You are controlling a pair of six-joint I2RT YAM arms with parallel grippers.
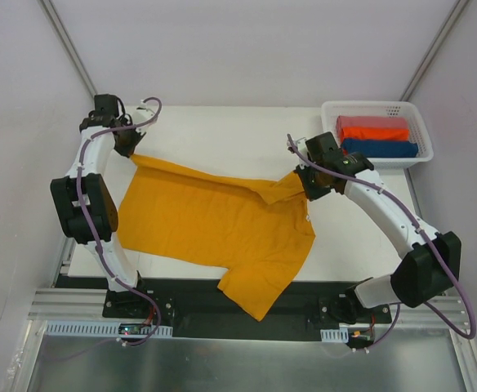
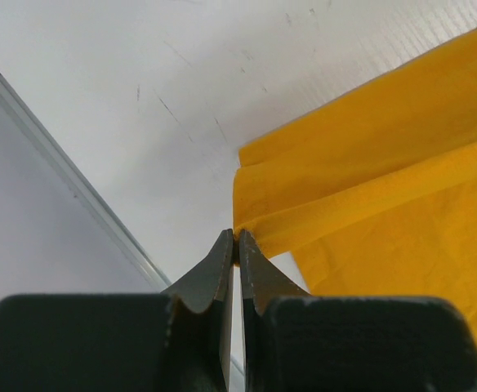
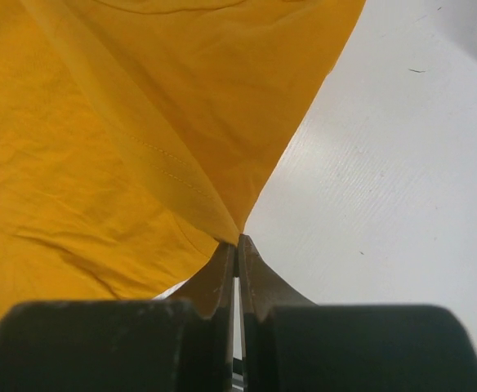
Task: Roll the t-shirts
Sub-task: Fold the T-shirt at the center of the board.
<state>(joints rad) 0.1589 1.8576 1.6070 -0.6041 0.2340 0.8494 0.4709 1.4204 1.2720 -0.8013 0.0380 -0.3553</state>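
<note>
Softly creased mustard t-shirt (image 1: 214,220) pinched by left pincer (image 2: 237,238), right pincer (image 3: 238,239).

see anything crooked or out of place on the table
Yes: the shirt lies slanted across the table, its near part hanging over the front edge. The left pincer and right pincer each pinch a far corner.
</note>
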